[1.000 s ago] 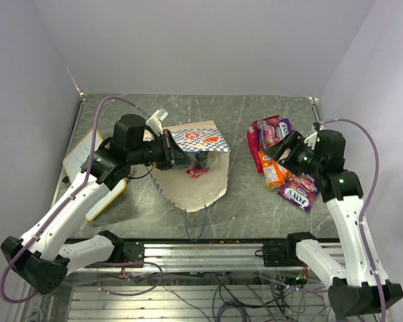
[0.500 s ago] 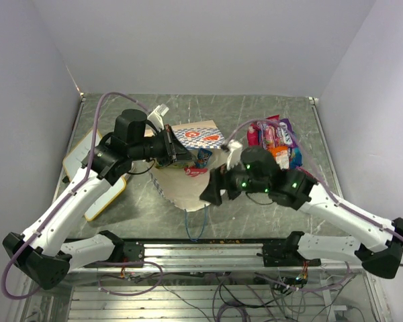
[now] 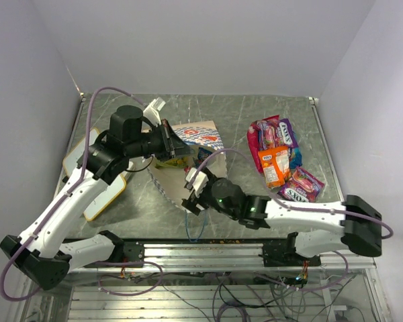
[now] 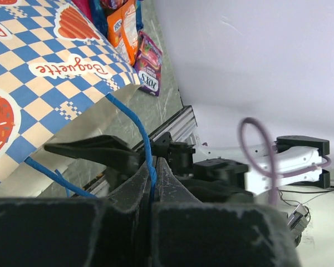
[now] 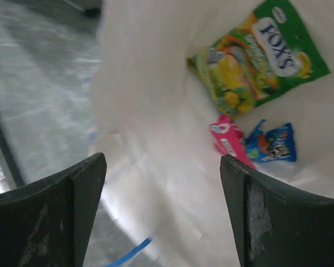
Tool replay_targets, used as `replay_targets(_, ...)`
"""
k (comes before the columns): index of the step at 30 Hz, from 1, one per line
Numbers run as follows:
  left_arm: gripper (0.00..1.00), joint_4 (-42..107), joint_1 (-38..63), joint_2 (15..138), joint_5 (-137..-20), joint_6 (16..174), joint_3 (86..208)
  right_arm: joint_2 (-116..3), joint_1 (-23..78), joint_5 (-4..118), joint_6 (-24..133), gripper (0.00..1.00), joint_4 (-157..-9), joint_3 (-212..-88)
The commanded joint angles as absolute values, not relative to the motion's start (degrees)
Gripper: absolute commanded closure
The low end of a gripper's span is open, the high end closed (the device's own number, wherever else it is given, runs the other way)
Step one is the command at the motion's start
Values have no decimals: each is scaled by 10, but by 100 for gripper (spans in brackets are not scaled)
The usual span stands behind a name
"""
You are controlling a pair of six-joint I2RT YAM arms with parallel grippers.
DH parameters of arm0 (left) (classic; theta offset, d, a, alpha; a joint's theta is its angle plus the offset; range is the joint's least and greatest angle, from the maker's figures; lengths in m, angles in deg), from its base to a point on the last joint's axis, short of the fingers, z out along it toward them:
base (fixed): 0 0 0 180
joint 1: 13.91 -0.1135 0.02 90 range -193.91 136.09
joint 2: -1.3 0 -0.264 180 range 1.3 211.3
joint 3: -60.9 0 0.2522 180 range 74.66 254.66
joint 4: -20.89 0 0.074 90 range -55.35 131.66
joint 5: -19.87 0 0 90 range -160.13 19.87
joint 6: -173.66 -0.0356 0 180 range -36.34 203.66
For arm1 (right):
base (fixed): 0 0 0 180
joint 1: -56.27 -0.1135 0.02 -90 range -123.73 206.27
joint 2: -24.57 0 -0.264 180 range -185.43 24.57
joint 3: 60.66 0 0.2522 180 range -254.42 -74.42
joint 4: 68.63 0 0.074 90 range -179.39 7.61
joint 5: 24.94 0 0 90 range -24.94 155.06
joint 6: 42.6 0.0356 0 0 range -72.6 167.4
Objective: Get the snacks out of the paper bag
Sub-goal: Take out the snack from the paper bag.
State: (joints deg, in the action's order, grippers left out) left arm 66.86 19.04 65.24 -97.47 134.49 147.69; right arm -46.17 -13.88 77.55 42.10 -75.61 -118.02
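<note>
The paper bag (image 3: 200, 134) lies at mid-table with its mouth facing the near edge. My left gripper (image 3: 172, 145) is shut on one blue cord handle (image 4: 134, 123) and holds the checkered upper side (image 4: 39, 72) up. At the mouth my right gripper (image 3: 189, 191) is open and holds nothing. In the right wrist view it (image 5: 161, 167) looks down the cream inside, where a green packet (image 5: 259, 55), a pink packet (image 5: 227, 140) and a blue packet (image 5: 273, 142) lie deep in the bag. Several more snacks (image 3: 277, 159) lie in a pile on the table to the right.
A yellow-edged whiteboard (image 3: 76, 157) lies at the far left, under my left arm. The other blue handle (image 3: 196, 228) trails toward the metal rail at the near edge. Grey walls close in the table at the back and on both sides.
My right arm has swung from the snack pile on the right across to the bag's mouth, and its jaws have spread a little wider. The left gripper still holds the handle, slightly raised.
</note>
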Motion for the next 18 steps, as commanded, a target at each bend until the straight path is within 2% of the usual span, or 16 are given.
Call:
replay_targets(1,93,630,190,634,-954,1338,1473,-540,-140,920,324,22,-447,-1120)
replay_targets(3,93,600,191,626,-950,1340,1454,-600,-139,951,323,36,-360,-1115)
replay_targets(7,93,570,191,619,-928,1356,1432,-728,-138,1032,297,40,-226,-1149)
replay_targets(13,93,575,191,636,-939,1361,1457,-825,-107,994,337,37,-227,-1240)
replay_targets(18,93,586,191,642,-950,1363,1475,-895,-77,968,355,29,-240,-1297)
